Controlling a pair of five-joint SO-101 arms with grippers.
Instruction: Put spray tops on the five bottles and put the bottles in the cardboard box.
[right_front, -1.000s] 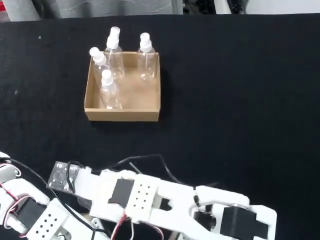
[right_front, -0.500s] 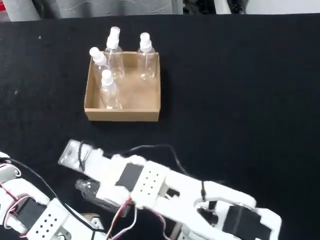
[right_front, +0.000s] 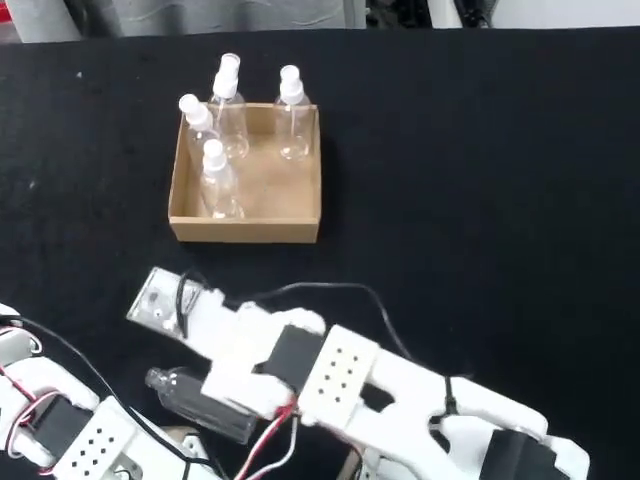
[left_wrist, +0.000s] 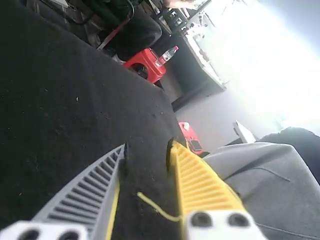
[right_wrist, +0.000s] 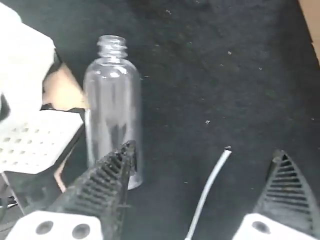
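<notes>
- Swinging forward over the last second, the right arm (right_front: 340, 385) has uncovered the bottle (right_front: 200, 402) it had been hiding; the bottle lies on its side on the table (right_front: 480, 200).
- I take that to mean the last bottle is not yet done: it has no spray top, while four capped bottles (right_front: 218, 180) stand in the box (right_front: 245, 230), well beyond the jaws.
- The right wrist view shows what the high view hides under the arm. The right gripper (right_wrist: 205, 150) has its jaws spread wide with nothing pinched. The bottle (right_wrist: 112, 100) is just beside one jaw, open neck pointing away, and a thin white tube (right_wrist: 207, 187) lies between the jaws.
- The left gripper (left_wrist: 147, 146) points across bare table, jaws slightly parted and empty.
</notes>
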